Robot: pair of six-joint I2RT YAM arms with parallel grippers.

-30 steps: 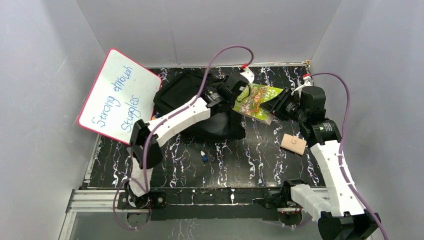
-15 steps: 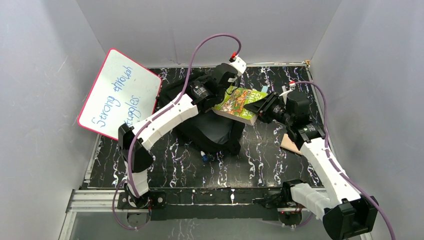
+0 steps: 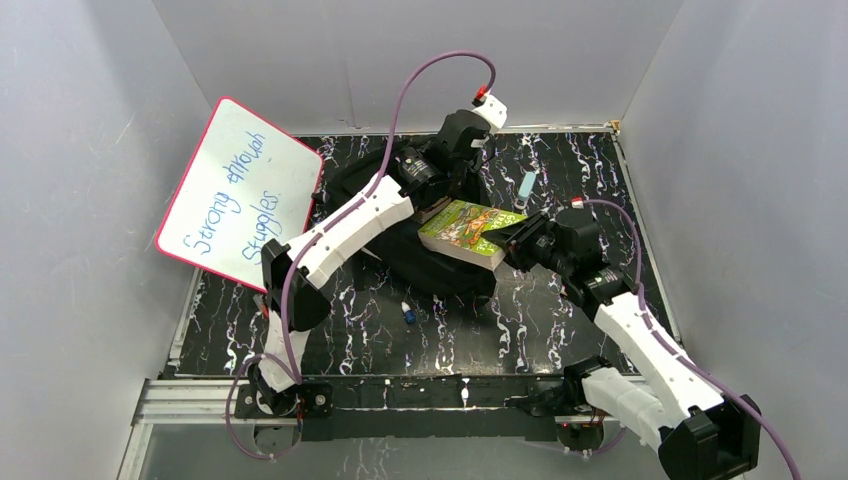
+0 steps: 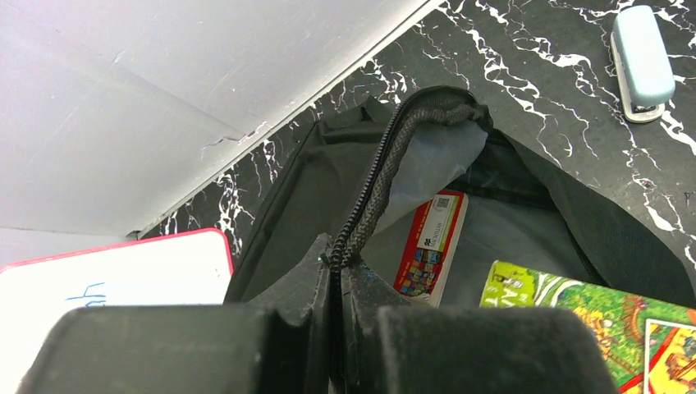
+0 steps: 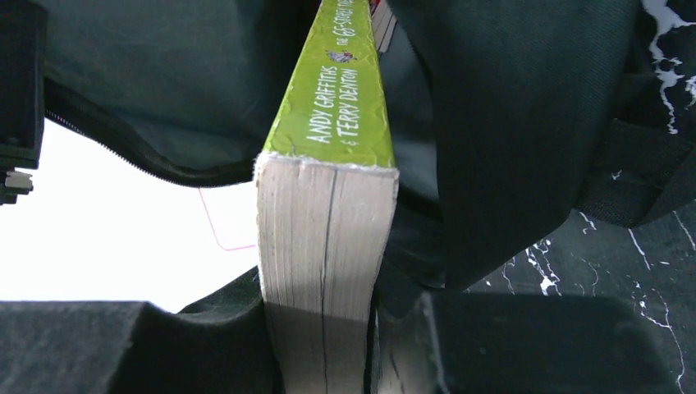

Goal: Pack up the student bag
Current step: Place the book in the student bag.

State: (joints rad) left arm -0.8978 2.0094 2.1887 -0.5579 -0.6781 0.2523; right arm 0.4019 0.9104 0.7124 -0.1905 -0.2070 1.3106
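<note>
The black student bag (image 3: 425,262) lies mid-table with its mouth held up. My left gripper (image 3: 440,195) is shut on the bag's zipper edge (image 4: 386,160) and lifts it. A red book (image 4: 431,245) lies inside the bag. My right gripper (image 3: 512,240) is shut on a thick green book (image 3: 462,228) and holds it part way into the bag's opening. In the right wrist view the green book's spine (image 5: 341,90) points into the bag (image 5: 509,107). The green book's corner also shows in the left wrist view (image 4: 591,316).
A whiteboard with a pink rim (image 3: 240,190) leans at the left. A light blue stapler (image 3: 525,184) lies at the back, also in the left wrist view (image 4: 642,51). A small blue and white item (image 3: 408,313) lies in front of the bag.
My right gripper has carried the green book left and down into the bag's mouth. My left gripper has lifted the zipper edge towards the back. The tan item on the right is now hidden.
</note>
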